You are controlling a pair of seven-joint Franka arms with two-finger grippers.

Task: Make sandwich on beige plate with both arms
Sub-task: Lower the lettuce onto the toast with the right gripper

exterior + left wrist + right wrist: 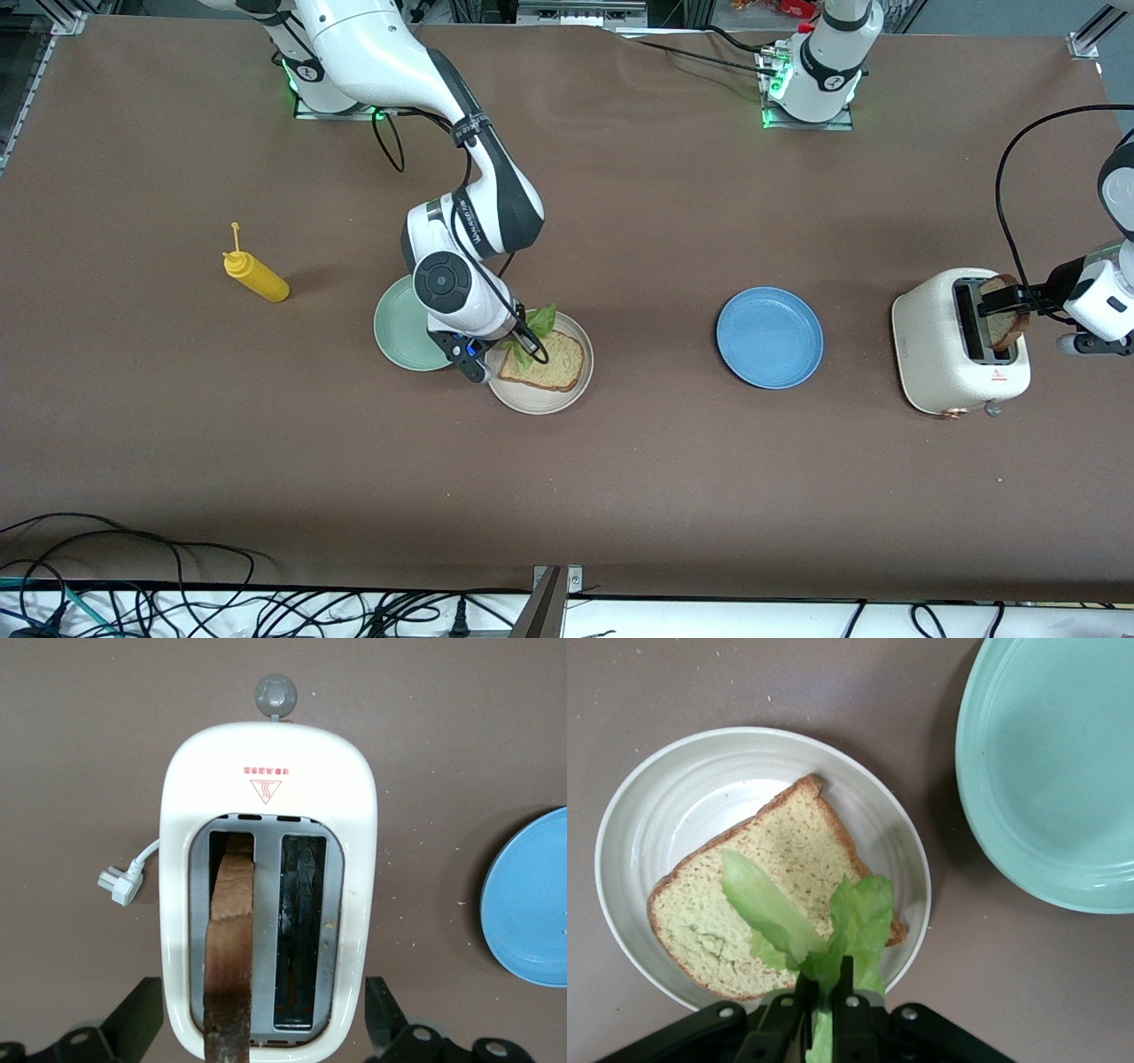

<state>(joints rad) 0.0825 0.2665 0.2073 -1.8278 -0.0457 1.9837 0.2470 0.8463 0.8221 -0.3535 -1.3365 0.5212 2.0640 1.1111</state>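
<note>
One square, brown-crusted slice of tan bread [766, 904] already lies on the round pale beige plate [539, 402], which sits just beside a mint-green plate [403, 330] on the brown counter [620, 461]. The right end effector [824, 992] hangs over that slice, its fingers pinching the stem of a ruffled green lettuce leaf [802, 926]; the leaf is not yet released. The second slice [232, 939] stands upright in one slot of the cream two-slot toaster [961, 346] at the left arm's end of the counter, and the left end effector [266, 1028] hovers above it with fingers spread wide, gripping nothing. So, by my judgement, roughly half remains: laying down the lettuce, then fetching and placing the top slice.

An empty blue plate [769, 338] and a yellow squeeze bottle [255, 276] also rest on the counter. Cables trail along the edge nearest the front camera.
</note>
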